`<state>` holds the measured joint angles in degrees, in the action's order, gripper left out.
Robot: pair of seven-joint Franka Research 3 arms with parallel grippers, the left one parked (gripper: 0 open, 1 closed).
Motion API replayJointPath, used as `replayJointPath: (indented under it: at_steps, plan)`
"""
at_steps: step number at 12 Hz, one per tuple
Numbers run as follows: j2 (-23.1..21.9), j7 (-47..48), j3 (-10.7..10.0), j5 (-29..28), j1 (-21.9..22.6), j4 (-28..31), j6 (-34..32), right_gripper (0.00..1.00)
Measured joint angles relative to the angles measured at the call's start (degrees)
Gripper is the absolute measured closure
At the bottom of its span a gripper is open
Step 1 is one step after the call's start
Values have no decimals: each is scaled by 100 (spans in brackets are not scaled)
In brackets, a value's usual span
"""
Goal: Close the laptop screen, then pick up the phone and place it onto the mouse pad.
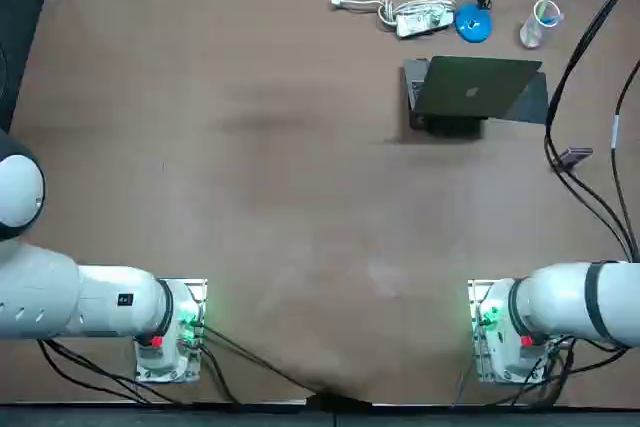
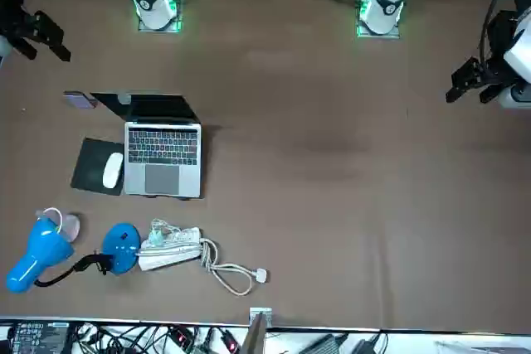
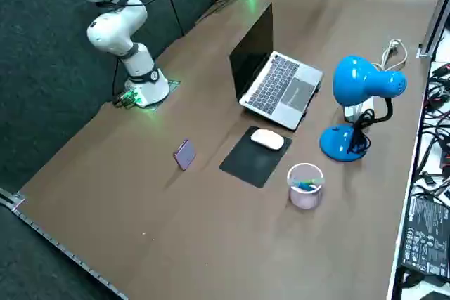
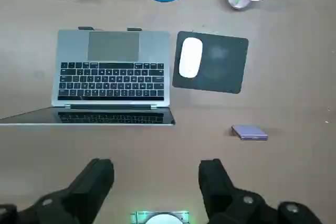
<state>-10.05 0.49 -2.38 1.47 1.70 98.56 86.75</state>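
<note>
The silver laptop [image 4: 113, 74] stands open, its dark screen upright [image 3: 254, 47] over the keyboard [image 2: 163, 151]. A black mouse pad [image 4: 220, 69] lies beside it with a white mouse [image 4: 190, 59] on its laptop-side half. The small purple phone [image 4: 250, 132] rests flat on the table [image 3: 184, 153], apart from the pad, on the robot's side. My right gripper [image 4: 155, 170] hangs high above the table on the robot's side of the laptop, open and holding nothing. In the front view it shows at the far left [image 2: 40, 37].
A blue desk lamp [image 3: 362, 86] and a clear cup [image 3: 305, 184] holding pens stand beyond the mouse pad. A white power strip [image 2: 170, 246] with its coiled cable lies behind the laptop. Black cables [image 1: 590, 187] hang in the air across the top view.
</note>
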Motion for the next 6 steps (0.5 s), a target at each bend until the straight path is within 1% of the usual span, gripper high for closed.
replayJointPath:
  at_steps: [6]
  plan:
    - [103,0,10,-73,50,-46,-13,0]
